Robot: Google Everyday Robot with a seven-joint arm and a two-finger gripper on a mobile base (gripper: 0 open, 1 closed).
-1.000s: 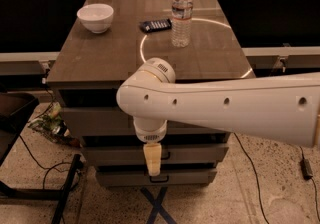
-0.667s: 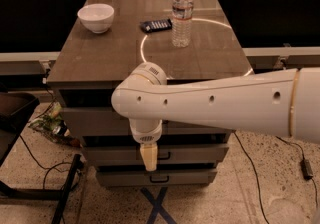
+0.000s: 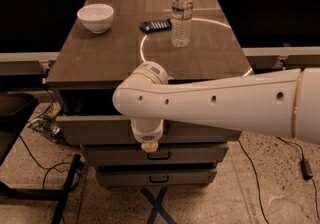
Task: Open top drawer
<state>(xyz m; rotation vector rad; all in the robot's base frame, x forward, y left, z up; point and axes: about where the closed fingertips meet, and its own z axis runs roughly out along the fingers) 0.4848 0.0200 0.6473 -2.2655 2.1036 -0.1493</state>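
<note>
The top drawer (image 3: 90, 130) is the widest grey front, right under the dark wooden tabletop (image 3: 100, 60). It stands pulled out a little, with a dark gap behind its upper edge. My gripper (image 3: 149, 146) hangs from the white arm at the centre of that front, pointing down, its tip at the drawer's lower edge. The wrist covers the drawer's black handle. Below are the narrower middle drawer (image 3: 200, 154) and bottom drawer (image 3: 125, 177), both closed.
On the tabletop stand a white bowl (image 3: 95, 17), a water bottle (image 3: 181, 14) and a flat black device (image 3: 155, 25). Cables lie on the floor at left and right. A black stand leg (image 3: 65, 188) is at lower left; a dark tape X is on the floor in front of the drawers.
The arm has hardly moved and the gripper has partly closed. The top drawer's front has come forward.
</note>
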